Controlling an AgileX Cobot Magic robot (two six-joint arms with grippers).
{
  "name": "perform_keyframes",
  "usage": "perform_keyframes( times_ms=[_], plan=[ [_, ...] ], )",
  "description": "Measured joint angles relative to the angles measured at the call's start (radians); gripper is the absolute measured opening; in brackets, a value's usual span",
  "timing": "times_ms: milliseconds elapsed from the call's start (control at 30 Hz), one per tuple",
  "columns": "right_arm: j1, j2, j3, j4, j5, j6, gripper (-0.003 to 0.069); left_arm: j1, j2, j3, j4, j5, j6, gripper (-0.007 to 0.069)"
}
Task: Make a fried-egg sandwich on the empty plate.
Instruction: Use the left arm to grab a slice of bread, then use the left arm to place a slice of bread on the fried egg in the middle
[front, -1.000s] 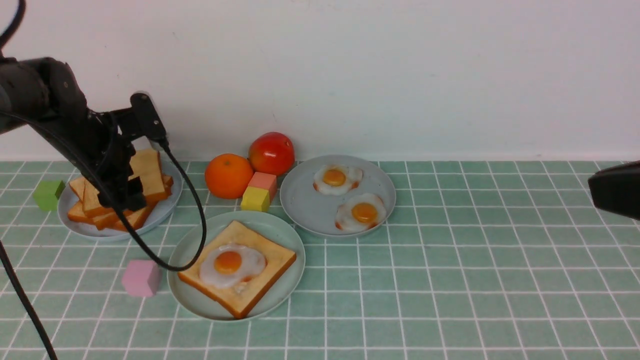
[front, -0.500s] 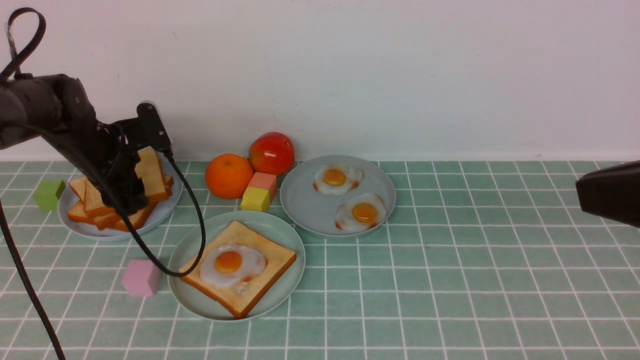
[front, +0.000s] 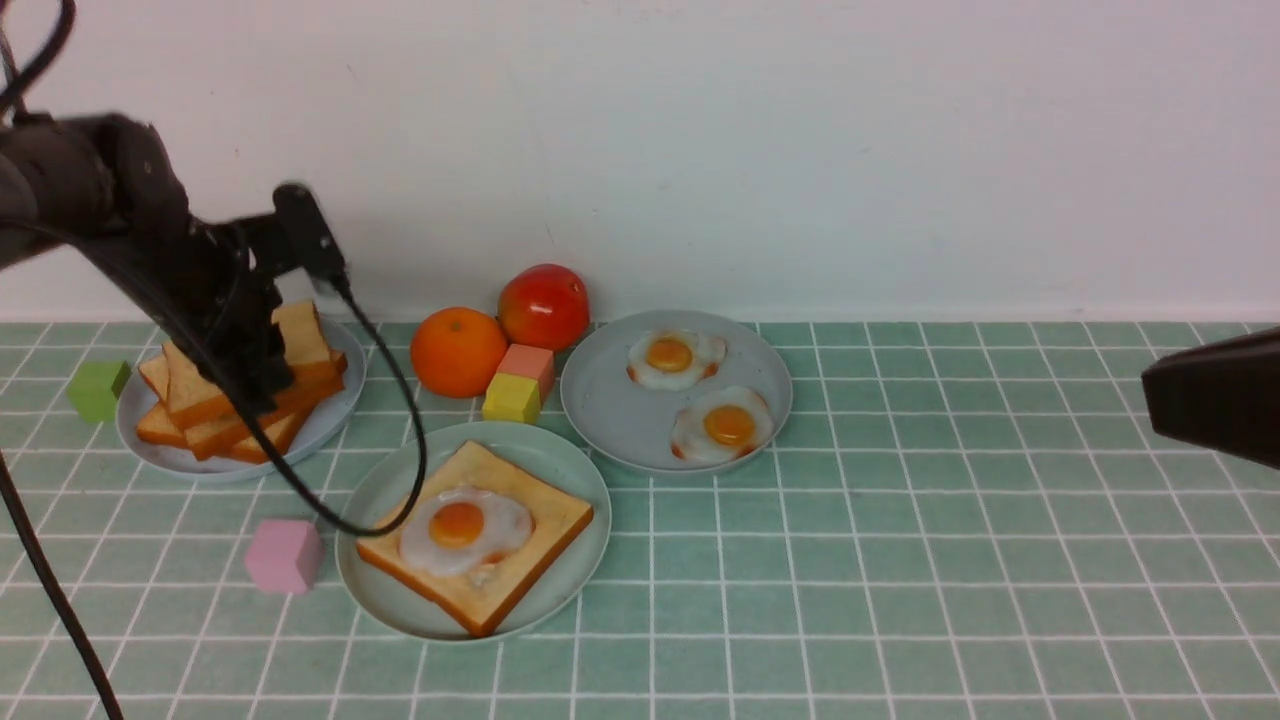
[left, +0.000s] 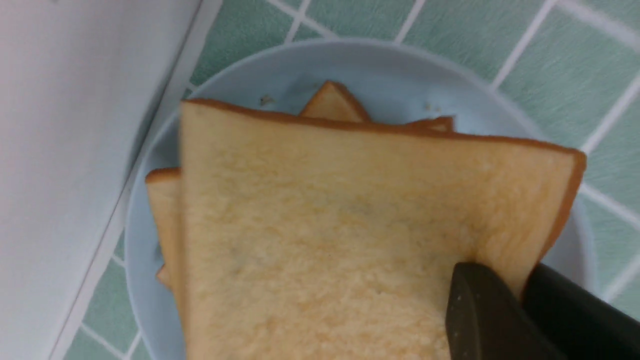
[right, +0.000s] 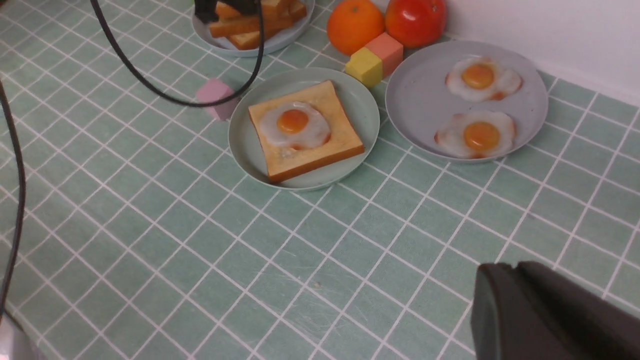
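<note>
Only the left wrist view shows the left gripper (left: 505, 285) pinching the top toast slice (left: 325, 225). Right gripper (right: 520, 272) pressed together. Mint plate (front: 565, 585): base toast (front: 545, 520), egg (front: 465, 528).

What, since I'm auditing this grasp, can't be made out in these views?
Left gripper: front view, fingertips hidden behind its own wrist; wrist view, mostly cut off by the frame edge.
Right gripper: front and right wrist views, cut by the edge; jaws unreadable.
Lower slices: left wrist view, mostly covered by the top slice.
</note>
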Motion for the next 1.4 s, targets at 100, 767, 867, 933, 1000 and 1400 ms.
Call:
perform_keyframes(
  times_ms=[100, 767, 867, 933, 1000, 1400],
  plan=[
    [0.000, 0.000, 0.000, 0.000, 0.020, 0.000, 0.0052, -0.031, -0.067, 0.000, 0.013, 0.055, -0.145, 0.0062],
    [0.000, -0.001, 0.000, 0.016, 0.152, -0.022, 0.0059, -0.649, -0.191, 0.248, 0.523, 0.098, -1.255, 0.0060],
    [0.000, -0.001, 0.000, 0.031, 0.166, -0.022, 0.0063, -0.652, -0.148, 0.248, 0.534, 0.086, -1.260, 0.0060],
    [0.000, -0.001, 0.000, 0.040, 0.177, -0.022, 0.0064, -0.652, -0.128, 0.248, 0.540, 0.082, -1.263, 0.0060],
    [0.000, -0.001, 0.000, 0.050, 0.184, -0.022, 0.0064, -0.652, -0.112, 0.248, 0.542, 0.074, -1.265, 0.0060],
    [0.000, -0.001, 0.000, 0.074, 0.199, -0.022, 0.0064, -0.652, -0.087, 0.248, 0.511, 0.058, -1.266, 0.0221]
  ],
)
